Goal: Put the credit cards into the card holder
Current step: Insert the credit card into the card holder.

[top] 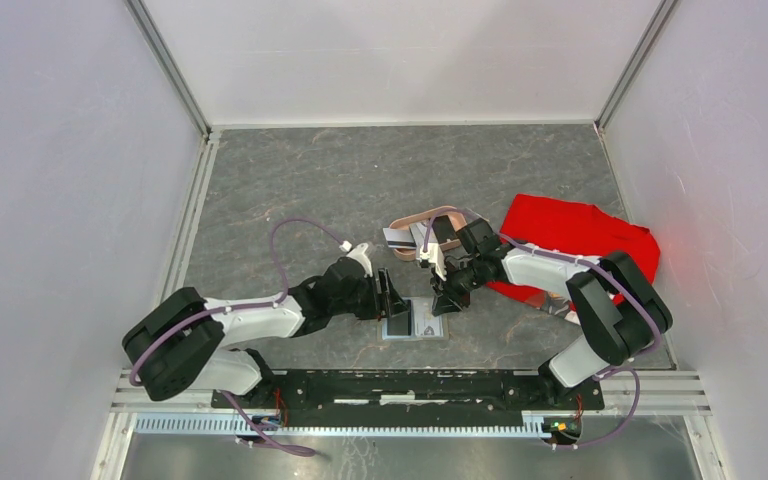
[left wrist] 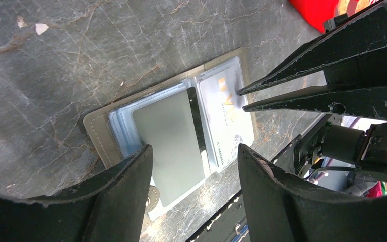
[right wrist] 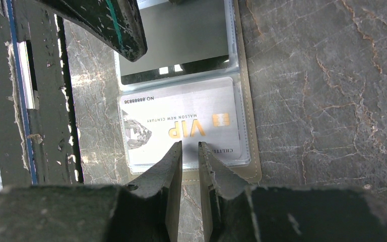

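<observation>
The small olive-grey folding card holder (left wrist: 97,132) is lying open on the grey marbled table (top: 310,180), between the two arms. Its two clear pocket panels are each holding one card: a plain silver-grey card (left wrist: 169,136) in one, a whitish card lettered VIP in gold (right wrist: 181,123) in the other. Behind it, a pink oval tray (top: 412,222) is holding a third pale card with a dark stripe (top: 397,238), beside one red cloth (top: 580,240).

The left gripper (left wrist: 194,148) is hovering with its fingers spread wide and empty, straddling the grey card's side. The right gripper (right wrist: 190,146) is showing only a thin slit, tips at the VIP card's edge; whether it is nipping the sleeve, I cannot tell.
</observation>
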{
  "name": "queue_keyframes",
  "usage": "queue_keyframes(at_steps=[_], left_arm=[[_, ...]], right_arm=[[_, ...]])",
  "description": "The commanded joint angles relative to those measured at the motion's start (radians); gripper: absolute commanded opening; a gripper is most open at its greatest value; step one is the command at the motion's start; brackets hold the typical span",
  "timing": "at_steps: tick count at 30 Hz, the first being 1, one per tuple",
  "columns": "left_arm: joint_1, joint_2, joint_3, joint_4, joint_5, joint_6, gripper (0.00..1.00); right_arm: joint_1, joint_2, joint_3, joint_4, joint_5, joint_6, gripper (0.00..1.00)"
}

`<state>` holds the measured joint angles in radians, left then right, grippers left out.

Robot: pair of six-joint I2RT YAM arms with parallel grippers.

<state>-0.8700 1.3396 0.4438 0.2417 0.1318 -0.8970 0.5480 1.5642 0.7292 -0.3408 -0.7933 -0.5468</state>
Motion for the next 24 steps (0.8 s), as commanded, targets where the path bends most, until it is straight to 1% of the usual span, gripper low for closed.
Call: queue_keyframes(at_steps=[1,5,8,15,24], left_arm=[[0.003,-0.049,0.000,-0.036,-0.051,0.013,0.70],[0.004,-0.071,0.006,-0.086,-0.087,0.034,0.71],[0.005,-0.061,-0.001,-0.083,-0.080,0.034,0.71],[0.004,-0.028,-0.021,-0.004,-0.029,0.011,0.71],[0.004,0.050,-0.043,0.122,0.051,-0.036,0.70]], right_arm=[[0.006,0.020,0.011,-0.034,0.021,-0.017,0.24],[0.007,0.020,0.011,-0.033,0.022,-0.018,0.24],[0.007,0.019,0.010,-0.035,0.022,-0.019,0.24],[0.006,0.022,0.012,-0.035,0.022,-0.018,0.24],[0.005,0.022,0.012,-0.037,0.020,-0.020,0.24]])
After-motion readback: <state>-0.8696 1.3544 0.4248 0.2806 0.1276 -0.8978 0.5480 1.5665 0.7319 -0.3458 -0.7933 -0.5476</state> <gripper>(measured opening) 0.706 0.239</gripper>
